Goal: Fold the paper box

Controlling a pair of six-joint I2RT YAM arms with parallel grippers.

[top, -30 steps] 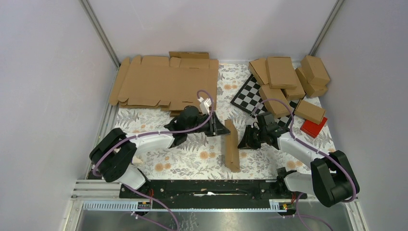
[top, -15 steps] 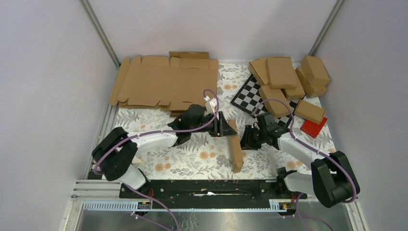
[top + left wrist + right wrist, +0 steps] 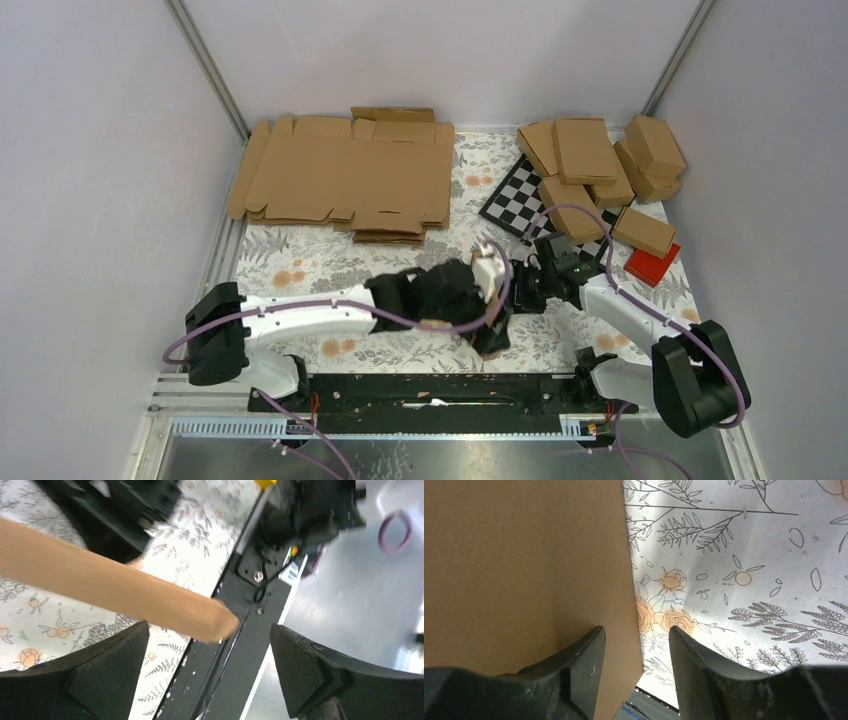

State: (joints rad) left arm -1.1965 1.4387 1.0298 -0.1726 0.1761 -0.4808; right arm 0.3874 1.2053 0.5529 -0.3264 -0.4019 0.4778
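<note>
The paper box is a slim brown carton lying on the floral mat. In the top view my left arm hides most of it, leaving only a sliver. My left gripper hangs over the carton's near end by the black rail. Its jaws are spread wide and open, and the blurred carton end shows ahead of them, untouched. From the right, my right gripper meets the carton's flat face. The carton's edge sits between its fingers, which are open, with a gap on the right side.
A stack of flat cardboard blanks lies at the back left. Several folded boxes are piled at the back right on a chequered board, with a red block beside them. A black rail runs along the near edge.
My left arm has swung right and toward the near edge, over the carton, and its jaws have opened wide. The right jaws have also opened. The carton tilted and is now mostly covered.
</note>
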